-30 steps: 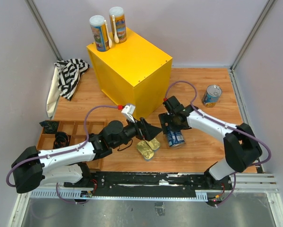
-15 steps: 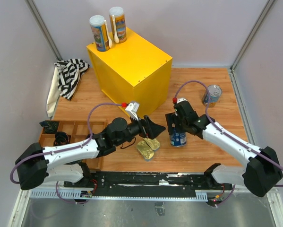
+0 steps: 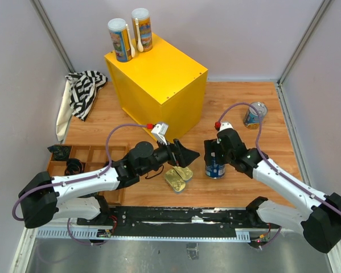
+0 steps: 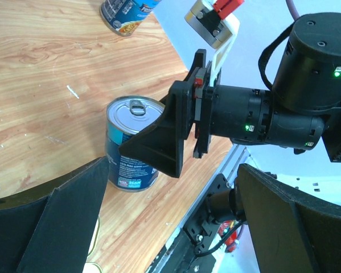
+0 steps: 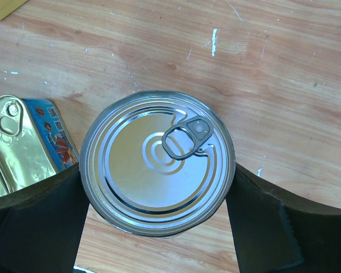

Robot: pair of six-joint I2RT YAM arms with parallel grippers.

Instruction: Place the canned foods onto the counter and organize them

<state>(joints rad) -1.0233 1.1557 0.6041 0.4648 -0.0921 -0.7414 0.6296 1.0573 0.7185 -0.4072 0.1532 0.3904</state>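
Two tall white-lidded cans (image 3: 120,40) (image 3: 142,29) stand at the back of the yellow counter (image 3: 159,79). On the wooden floor in front of it stands a blue-labelled can (image 3: 214,166) (image 5: 157,162) (image 4: 130,153). My right gripper (image 3: 216,152) (image 5: 156,170) is shut on it, one finger against each side. A second blue can (image 3: 254,115) (image 4: 124,8) sits at the far right. Two flat gold tins (image 3: 175,180) (image 3: 185,172) (image 5: 16,142) lie side by side left of the held can. My left gripper (image 3: 184,154) (image 4: 170,227) hovers over them, open and empty.
A wooden compartment tray (image 3: 96,152) with small black objects (image 3: 73,166) lies at the near left. A striped cloth (image 3: 85,91) is bunched left of the counter. White spoons (image 3: 138,34) lean by the tall cans. Grey walls close in three sides.
The right arm's elbow has swung out to the near right while its gripper stayed on the blue can. The left gripper shifted slightly right early on, then held still.
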